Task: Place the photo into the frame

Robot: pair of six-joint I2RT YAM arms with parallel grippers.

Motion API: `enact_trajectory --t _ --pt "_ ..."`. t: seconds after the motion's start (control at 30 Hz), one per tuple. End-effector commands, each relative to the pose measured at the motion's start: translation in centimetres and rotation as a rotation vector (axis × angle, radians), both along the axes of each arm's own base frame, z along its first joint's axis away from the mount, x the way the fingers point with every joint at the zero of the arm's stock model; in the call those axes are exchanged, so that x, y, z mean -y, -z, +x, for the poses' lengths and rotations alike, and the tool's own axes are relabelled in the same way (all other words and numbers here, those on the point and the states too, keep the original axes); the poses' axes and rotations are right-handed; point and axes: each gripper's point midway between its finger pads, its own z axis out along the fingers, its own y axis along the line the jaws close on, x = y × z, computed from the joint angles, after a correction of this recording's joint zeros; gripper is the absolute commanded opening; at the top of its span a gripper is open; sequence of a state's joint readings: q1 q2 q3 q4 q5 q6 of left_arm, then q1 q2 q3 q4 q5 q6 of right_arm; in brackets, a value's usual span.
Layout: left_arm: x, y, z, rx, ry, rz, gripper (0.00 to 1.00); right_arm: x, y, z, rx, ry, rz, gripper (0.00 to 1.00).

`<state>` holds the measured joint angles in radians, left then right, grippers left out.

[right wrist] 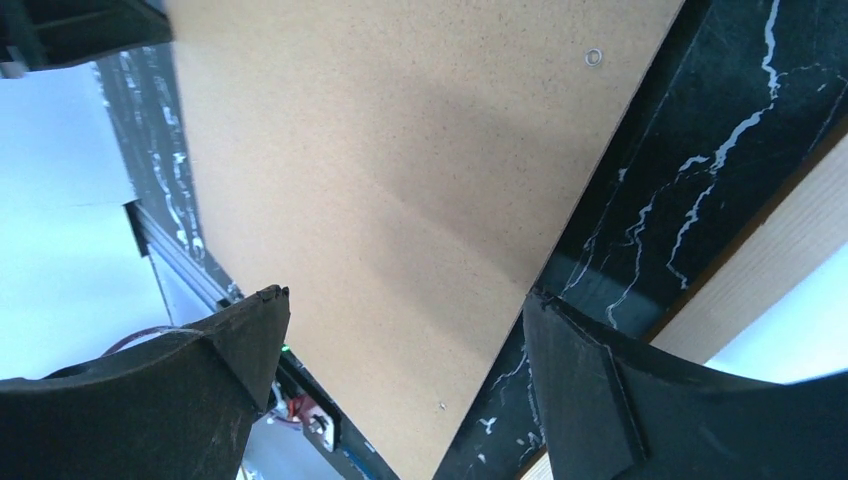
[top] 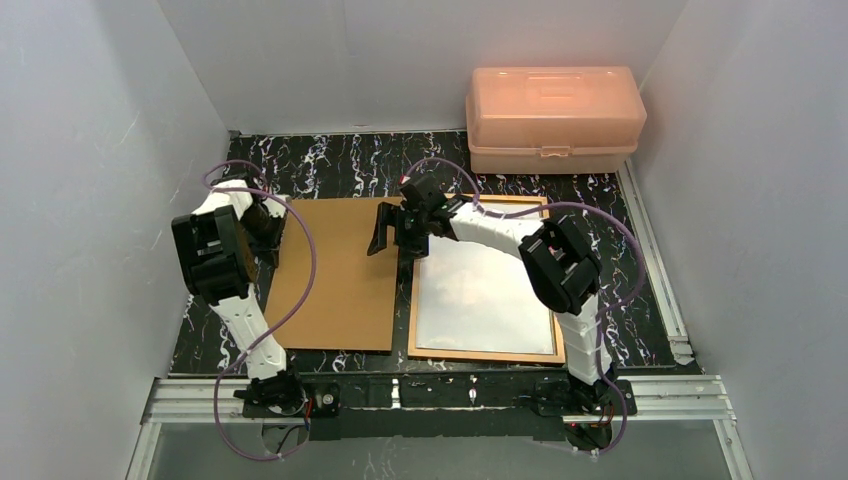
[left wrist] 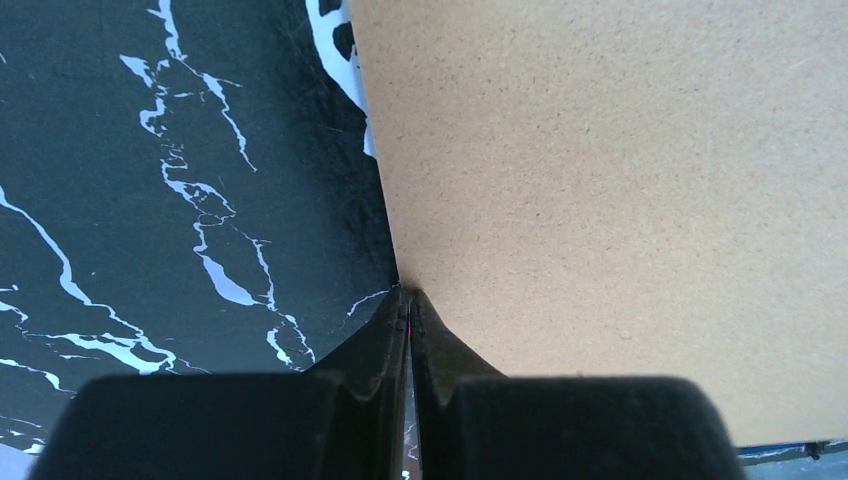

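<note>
The photo [top: 485,290] seems in — backing board [top: 335,275] left to fit.
It lies white-side up in the frame [top: 485,354]; the board's edge touches the closed tips of the left gripper [left wrist: 408,300] — opposite edge between the wide-spread fingers of the right gripper [right wrist: 405,300].

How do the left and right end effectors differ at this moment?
The left end effector is shut, the right end effector wide open. The left's tips sit at the board's left edge; the right hangs over its right edge, near the frame. Both are black and point down at the board.
</note>
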<state>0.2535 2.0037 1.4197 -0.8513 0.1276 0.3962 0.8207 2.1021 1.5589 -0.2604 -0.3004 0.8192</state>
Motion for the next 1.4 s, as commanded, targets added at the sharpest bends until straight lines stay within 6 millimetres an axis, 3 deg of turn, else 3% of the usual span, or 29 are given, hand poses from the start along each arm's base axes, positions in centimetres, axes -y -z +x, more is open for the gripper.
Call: enact_trajectory --t 0.0,0.17,0.47,0.7,1.03,1.37 --pt "5.0 1.5 -2.3 -0.102 0.036 -0.164 0.00 -2.7 -9.6 0.1 0.136 -0.039 0.242 0.93" --pt "7.4 0.7 -1.8 -0.110 0.046 -0.219 0.00 -1.2 -9.5 0.0 0.128 0.000 0.231 0.92" --pt "10.7 1.2 -2.2 -0.149 0.133 -0.223 0.00 2.5 -9.0 0.6 0.121 0.088 0.216 0.91" --pt "13.1 1.1 -2.3 -0.161 0.199 -0.212 0.00 6.0 -7.1 0.4 0.095 0.140 0.186 0.89" --pt "12.3 1.7 -2.5 -0.177 0.200 -0.160 0.00 9.3 -2.2 -0.6 0.029 0.128 0.101 0.85" --pt "11.9 2.0 -2.6 -0.182 0.204 -0.132 0.00 11.4 -1.4 -0.9 0.074 0.101 -0.014 0.84"
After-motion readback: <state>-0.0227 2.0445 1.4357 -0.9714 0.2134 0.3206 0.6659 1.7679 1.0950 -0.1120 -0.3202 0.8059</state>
